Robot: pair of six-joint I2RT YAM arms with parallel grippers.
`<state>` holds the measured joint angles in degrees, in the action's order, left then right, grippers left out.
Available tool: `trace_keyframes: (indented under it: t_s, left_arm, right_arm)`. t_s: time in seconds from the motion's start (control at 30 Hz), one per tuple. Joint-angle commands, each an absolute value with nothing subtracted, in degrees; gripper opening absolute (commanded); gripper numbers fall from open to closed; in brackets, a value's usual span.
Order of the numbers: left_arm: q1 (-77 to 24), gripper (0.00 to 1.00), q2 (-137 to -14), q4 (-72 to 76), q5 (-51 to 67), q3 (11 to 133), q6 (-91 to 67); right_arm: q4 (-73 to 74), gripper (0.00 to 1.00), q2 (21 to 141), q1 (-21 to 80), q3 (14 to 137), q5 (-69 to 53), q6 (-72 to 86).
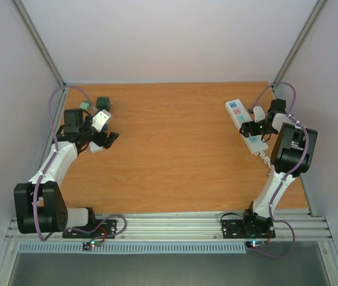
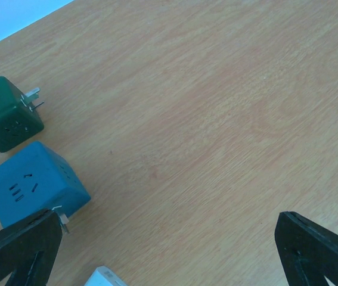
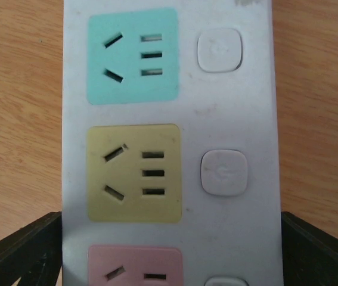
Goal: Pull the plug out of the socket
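At the far left of the table, the left gripper is held with its fingers spread wide and nothing between them. Just beside its left finger lie the dark green cube plug and the blue cube plug, both loose on the wood with their prongs bared. If that arm is lowered or swung, the blue one could be clipped and knocked away. The corner of a white piece is seen at the bottom edge, and what it is cannot be told.

At the far right, the socket lies flat, and the right gripper is held over it with its fingers wide, one at each long edge. Whether the pads touch it cannot be told. No plug is seen in any outlet in view, so the task is judged done or nearly so. If the fingers are closed or lifted from here, the socket itself could be dragged or raised.

Counted: two grippers, two cube plugs plainly seen, one white piece and one socket. On the socket, three outlet panels are seen in the wrist view (teal, yellow and a cropped pink), along with two whole switch buttons and the edge of a third.
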<state>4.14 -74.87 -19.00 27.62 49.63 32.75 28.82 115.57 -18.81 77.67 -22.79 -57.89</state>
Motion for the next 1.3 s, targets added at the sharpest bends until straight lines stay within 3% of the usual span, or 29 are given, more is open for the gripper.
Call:
trace_keyframes:
  t_s: [0.0, 0.3, 0.63, 0.83, 0.97, 1.27]
  left_arm:
    - [4.69, 1.0, -76.55, -16.43, 28.81, 52.55, 30.79]
    - [6.26, 1.0, -80.58, -20.15, 32.75, 60.77, 29.09]
    - [9.19, 1.0, -90.67, -32.96, 31.56, 80.83, 24.6]
    - [14.47, 1.0, -90.77, -30.24, 35.28, 82.12, 18.29]
    - [16.74, 1.0, -90.0, -28.72, 33.77, 80.44, 14.06]
    - [16.83, 1.0, -81.56, -22.15, 28.44, 64.65, 13.91]
  right_arm:
    - [30.77, 0.97, 114.17, -19.47, 79.26, -24.45, -54.11]
    - [38.89, 0.98, 112.71, -19.36, 91.4, -31.65, -49.55]
    - [43.81, 0.98, 109.5, -14.8, 102.98, -42.43, -38.89]
    - [35.44, 0.98, 101.95, -7.92, 96.42, -46.41, -29.07]
    - [25.97, 0.98, 95.14, -3.47, 85.78, -46.6, -22.59]
    - [15.53, 0.98, 85.85, -0.26, 66.86, -48.29, -18.34]
